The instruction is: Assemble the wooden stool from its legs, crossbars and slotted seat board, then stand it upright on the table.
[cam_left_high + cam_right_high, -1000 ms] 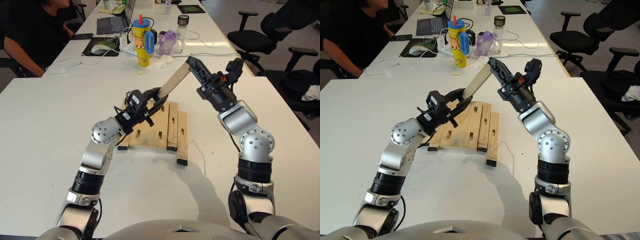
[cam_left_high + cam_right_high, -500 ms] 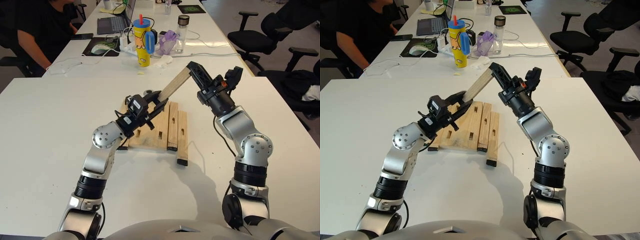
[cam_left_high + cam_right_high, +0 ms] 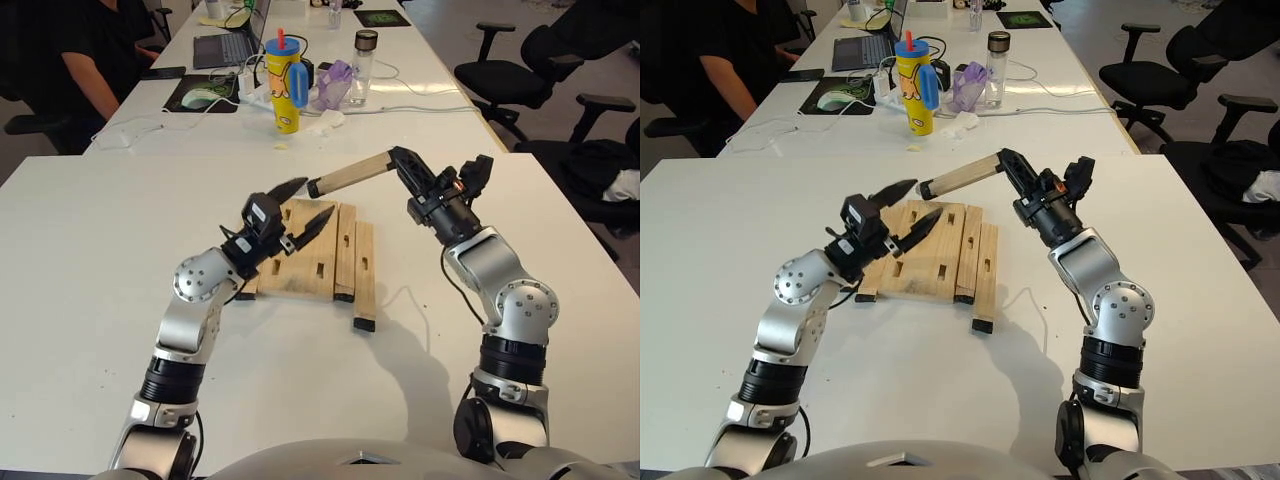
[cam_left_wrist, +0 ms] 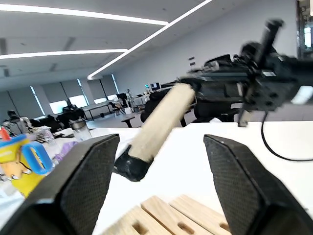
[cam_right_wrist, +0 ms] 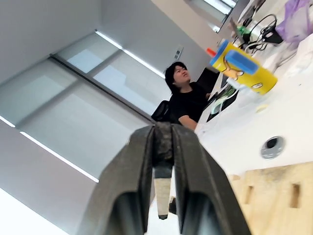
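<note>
The slotted seat board [image 3: 318, 252] lies flat on the white table [image 3: 90, 260], with black-capped wooden pieces along its edges. My right gripper [image 3: 404, 168] is shut on one end of a wooden leg [image 3: 352, 174], which hangs almost level above the board's far edge. The leg's black-capped free end [image 3: 923, 188] points toward my left gripper [image 3: 911, 202]. That gripper stands open over the board's left part, its fingers [image 4: 84, 182] wide apart and just short of the leg [image 4: 158, 122]. From the right wrist the leg [image 5: 163, 185] shows squeezed between the two fingers [image 5: 136, 182].
A second table behind carries a yellow cup [image 3: 285, 87], a bottle [image 3: 364, 62], a laptop [image 3: 228, 45] and cables. Office chairs [image 3: 545, 70] stand at the right. The thin shadow of the right arm's cable [image 3: 398, 300] lies on the table beside the board.
The right gripper has swung the leg down from a steep tilt to almost level. The left gripper has let go of the leg's lower end, opened and drawn back a little.
</note>
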`<action>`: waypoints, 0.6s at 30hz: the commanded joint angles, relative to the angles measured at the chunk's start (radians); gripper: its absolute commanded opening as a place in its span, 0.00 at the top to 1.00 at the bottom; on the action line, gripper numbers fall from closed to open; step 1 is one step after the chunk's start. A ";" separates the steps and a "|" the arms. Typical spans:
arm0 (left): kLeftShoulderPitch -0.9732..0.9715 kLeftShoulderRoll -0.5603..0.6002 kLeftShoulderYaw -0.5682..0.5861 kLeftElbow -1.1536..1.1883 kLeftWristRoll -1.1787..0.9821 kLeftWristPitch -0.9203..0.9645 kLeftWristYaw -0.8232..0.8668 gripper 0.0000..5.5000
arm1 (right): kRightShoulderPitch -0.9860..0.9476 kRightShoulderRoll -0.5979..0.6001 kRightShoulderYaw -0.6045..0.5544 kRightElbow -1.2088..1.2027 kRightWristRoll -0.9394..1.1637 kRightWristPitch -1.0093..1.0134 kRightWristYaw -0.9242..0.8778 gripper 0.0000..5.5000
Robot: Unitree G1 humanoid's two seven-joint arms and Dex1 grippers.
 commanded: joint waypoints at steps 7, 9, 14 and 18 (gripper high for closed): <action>0.099 0.048 -0.048 -0.083 0.009 0.007 -0.028 0.42 | 0.271 -0.081 -0.007 -0.457 -0.033 0.080 -0.414 0.92; 0.112 0.065 -0.078 -0.084 0.046 0.002 -0.032 0.42 | 0.298 -0.095 -0.013 -0.465 -0.037 0.093 -0.485 0.92; 0.116 0.058 -0.106 -0.077 0.071 0.015 -0.011 0.42 | 0.309 -0.051 0.047 -0.445 -0.075 0.086 -0.560 0.92; 0.114 0.053 -0.116 -0.084 0.069 0.027 -0.005 0.42 | 0.300 -0.015 0.074 -0.441 -0.078 0.069 -0.587 0.92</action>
